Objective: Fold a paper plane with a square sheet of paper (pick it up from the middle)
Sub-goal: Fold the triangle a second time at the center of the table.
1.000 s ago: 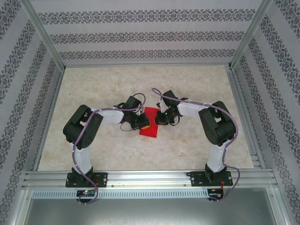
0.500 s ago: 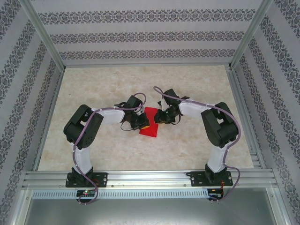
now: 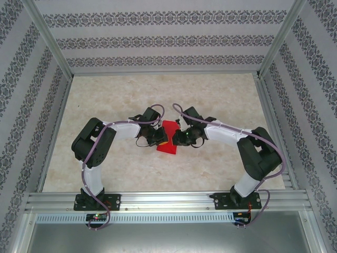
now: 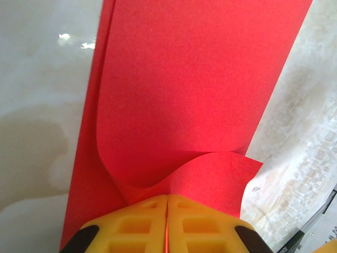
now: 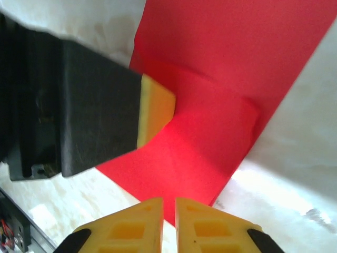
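At mid-frame from above, the left gripper (image 4: 167, 201) pinches the square sheet of paper (image 3: 168, 149); the right gripper (image 5: 168, 206) stands barely parted.

Pale marbled table (image 3: 105, 100), folded red sheet of paper (image 3: 169, 127) near its middle, one edge curled up

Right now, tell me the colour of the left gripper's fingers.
Yellow, best seen in the left wrist view, where the fingers pinch the square sheet of paper.
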`<state>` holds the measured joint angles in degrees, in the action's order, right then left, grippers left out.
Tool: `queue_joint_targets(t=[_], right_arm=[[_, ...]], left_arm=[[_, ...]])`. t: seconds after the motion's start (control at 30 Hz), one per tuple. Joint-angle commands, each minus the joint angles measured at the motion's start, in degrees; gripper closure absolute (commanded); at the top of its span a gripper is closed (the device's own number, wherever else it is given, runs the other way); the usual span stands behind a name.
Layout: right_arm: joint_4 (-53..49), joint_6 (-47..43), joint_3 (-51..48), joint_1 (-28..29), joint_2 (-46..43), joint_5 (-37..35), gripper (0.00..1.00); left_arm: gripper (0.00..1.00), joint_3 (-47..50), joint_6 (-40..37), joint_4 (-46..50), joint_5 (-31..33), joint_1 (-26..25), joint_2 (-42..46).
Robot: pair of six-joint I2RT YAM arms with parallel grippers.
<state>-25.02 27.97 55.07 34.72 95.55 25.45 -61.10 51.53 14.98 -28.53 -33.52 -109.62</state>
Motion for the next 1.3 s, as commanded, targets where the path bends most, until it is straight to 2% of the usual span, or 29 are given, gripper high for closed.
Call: queue_joint_targets(t=[0.0, 0.6, 0.83, 1.27], right_arm=[[3.81, 2.56, -1.00, 1.35, 2.10, 1.22, 0.87], [3.27, 1.10, -0.32, 2.31, 8.06, 3.29, 0.88], [0.60, -1.38, 0.85, 2.24, 8.42, 2.28, 0.88], [-2.89, -3.89, -2.41, 2.37, 6.25, 5.05, 0.88]], left_arm=[[0.90, 1.11, 0.59, 5.76, 5.43, -0.56, -2.56], [0.90, 2.05, 0.93, 5.85, 5.68, -0.60, -1.65], [0.90, 1.91, 1.13, 6.45, 6.21, -0.63, -2.09], [0.90, 2.30, 1.73, 7.08, 7.13, -0.61, -2.35]])
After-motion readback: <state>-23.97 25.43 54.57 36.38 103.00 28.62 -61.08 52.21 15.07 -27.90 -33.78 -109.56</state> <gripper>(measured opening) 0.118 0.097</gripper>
